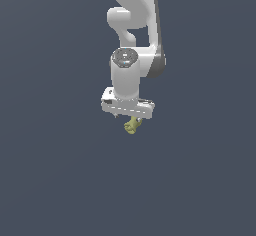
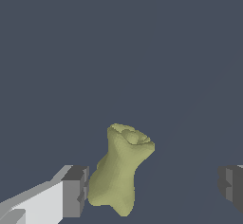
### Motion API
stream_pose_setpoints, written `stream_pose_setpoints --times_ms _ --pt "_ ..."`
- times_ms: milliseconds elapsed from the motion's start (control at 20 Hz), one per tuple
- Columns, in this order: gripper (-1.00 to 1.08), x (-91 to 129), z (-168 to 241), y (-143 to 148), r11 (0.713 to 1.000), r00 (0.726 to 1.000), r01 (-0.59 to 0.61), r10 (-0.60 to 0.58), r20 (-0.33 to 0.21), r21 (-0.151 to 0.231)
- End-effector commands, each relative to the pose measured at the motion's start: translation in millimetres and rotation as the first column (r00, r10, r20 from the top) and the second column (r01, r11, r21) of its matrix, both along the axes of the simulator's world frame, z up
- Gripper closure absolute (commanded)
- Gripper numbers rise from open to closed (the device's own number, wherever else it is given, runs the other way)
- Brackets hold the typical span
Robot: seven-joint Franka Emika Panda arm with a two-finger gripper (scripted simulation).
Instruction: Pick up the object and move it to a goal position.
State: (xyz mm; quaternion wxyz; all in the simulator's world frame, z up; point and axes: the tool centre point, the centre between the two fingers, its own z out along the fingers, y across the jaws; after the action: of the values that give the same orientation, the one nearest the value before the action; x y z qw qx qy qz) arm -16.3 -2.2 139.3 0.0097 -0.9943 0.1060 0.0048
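Jaws apart, straddling object: lumpy yellow-olive piece sits between pads, close against one, other pad well clear. Exterior view: object pokes out just under gripper, bench plain dark. Step judged: lining up for grasp. Do well: re-centre so both pads meet together, clamp narrow waist, not flared knobbly top, else may twist. No brands, labels, writing visible.

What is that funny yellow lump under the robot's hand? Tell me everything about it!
The object is a small, dull yellow-olive lump with a knobbly, uneven shape, wider at one end with a dented top. It sits just below the white gripper, between its two grey fingers. The fingers are spread wide. One looks very close to it, maybe touching; the other is clearly apart.
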Motion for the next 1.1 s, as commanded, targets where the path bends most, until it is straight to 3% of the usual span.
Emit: stream_pose_setpoints --times_ms 0,550,1050 --pt "-0.92 -4.1 -5.6 4.9 0.999 0.999 0.054 -0.054 0.000 -0.003" --pt "-0.92 -21.5 -26.6 22.8 0.964 0.964 0.267 -0.267 0.004 -0.016" --pt "-0.92 -28.6 -34.1 29.0 0.939 0.939 0.344 -0.344 0.007 -0.020"
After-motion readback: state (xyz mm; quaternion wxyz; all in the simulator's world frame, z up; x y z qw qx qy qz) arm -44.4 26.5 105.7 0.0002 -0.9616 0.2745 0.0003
